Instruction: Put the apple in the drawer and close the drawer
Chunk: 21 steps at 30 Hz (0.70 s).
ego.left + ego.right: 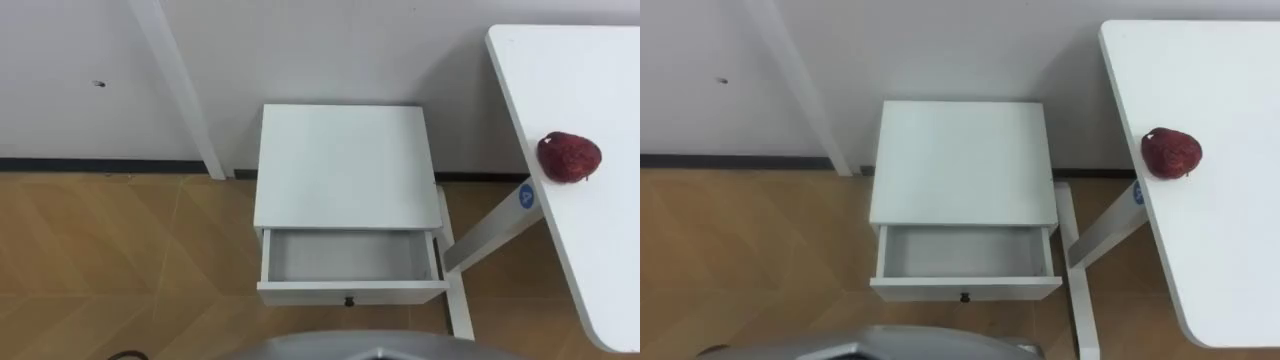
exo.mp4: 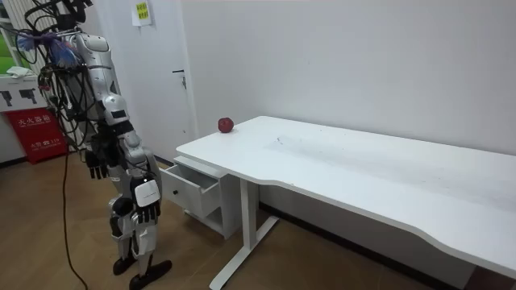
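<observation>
Progress is nil as I judge it: the apple [image 1: 569, 157] sits at the right edge of the frame, on the left edge of the white desk [image 1: 590, 80], untouched. The drawer [image 1: 350, 255] of the small white cabinet [image 1: 345, 165], low in the centre, stands pulled open and bare inside. Picking, placing and closing all remain to be done.

The robot stands facing the cabinet at the room view's left, both arms hanging at its sides. Its left hand [image 2: 97, 165] and right hand [image 2: 147, 211] dangle with fingers loose and slack, holding nothing, well apart from the apple and the drawer.
</observation>
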### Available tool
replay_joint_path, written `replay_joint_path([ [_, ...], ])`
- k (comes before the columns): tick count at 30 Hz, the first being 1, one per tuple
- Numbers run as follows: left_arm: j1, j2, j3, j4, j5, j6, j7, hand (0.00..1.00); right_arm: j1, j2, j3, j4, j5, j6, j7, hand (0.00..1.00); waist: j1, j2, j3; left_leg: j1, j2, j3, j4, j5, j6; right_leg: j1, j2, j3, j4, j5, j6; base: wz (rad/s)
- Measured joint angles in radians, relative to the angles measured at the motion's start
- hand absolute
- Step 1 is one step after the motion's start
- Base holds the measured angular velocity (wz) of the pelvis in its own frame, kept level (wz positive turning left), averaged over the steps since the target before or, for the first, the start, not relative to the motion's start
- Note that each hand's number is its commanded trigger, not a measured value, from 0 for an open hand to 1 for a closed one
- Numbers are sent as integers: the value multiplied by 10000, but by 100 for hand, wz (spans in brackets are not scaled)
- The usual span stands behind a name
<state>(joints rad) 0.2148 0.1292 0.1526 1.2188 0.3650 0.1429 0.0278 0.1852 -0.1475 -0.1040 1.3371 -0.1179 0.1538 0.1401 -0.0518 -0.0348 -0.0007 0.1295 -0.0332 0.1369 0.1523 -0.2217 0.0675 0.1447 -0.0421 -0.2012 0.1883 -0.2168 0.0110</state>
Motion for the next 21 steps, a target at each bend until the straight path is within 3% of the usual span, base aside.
replay_joint_path([
  [6,-49,-2,-13,-8,-1,-2,20,0,-3,-1,-85,-7,500,-5,-357,0,1,87,13,10,2,35,11,0,0,-60,6,65,-4,0,0,-1],
  [10,-54,-39,-11,-28,-10,-38,106,0,41,18,-317,-35,2112,-30,-737,0,-31,127,13,17,7,53,9,-2,-3,-18,7,81,-9,0,0,1],
  [15,-67,-41,215,-154,-4,-161,321,0,675,127,-922,-47,5668,-12,-1363,0,-118,205,44,6,11,50,5,-2,-4,-27,19,111,-6,0,0,1],
  [16,-17,-37,305,-158,-17,-221,357,0,730,207,-1568,-56,6859,-63,-1570,0,-262,220,67,2,16,70,4,-2,-4,-39,23,120,-1,0,0,-13],
  [18,8,-37,475,-151,-84,-254,418,0,721,288,-2470,-318,8677,-352,-1852,0,-413,243,71,0,42,247,-15,-12,-18,-102,47,232,13,8,-13,-21],
  [21,83,-23,828,-166,-289,-644,620,0,644,311,-3594,-939,10660,-856,-2225,0,-684,231,63,-6,50,316,-7,-56,-17,-185,68,364,131,10,-16,-12],
])
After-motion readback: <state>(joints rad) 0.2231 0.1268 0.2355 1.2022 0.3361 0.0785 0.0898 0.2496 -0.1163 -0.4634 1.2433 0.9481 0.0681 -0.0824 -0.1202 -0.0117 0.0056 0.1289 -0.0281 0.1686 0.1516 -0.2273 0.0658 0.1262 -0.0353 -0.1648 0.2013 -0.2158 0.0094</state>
